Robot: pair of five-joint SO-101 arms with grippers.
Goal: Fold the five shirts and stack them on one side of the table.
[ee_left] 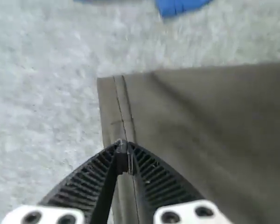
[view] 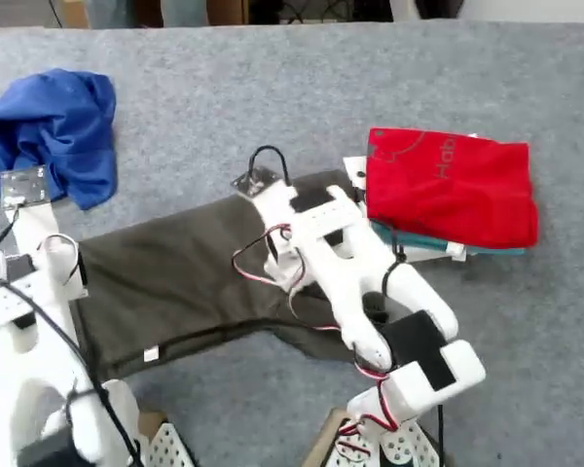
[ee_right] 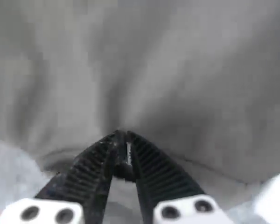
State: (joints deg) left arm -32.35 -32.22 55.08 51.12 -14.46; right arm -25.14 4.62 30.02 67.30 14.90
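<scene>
A dark olive shirt [view: 175,277] lies spread across the middle of the grey mat. My left gripper [ee_left: 122,147] is shut on the hem at the shirt's left edge [ee_left: 116,107], near the left arm [view: 39,268]. My right gripper [ee_right: 122,137] is shut on a bunch of the same shirt's cloth [ee_right: 154,70] near its far right part, under the right arm [view: 316,224]. A crumpled blue shirt [view: 54,126] sits at the far left. A folded red shirt [view: 448,185] tops a stack at the right.
Under the red shirt lie a teal layer [view: 438,241] and a white one [view: 355,175]. The grey mat [view: 273,88] is bare along the far side and at the front right. Both arm bases stand at the near edge.
</scene>
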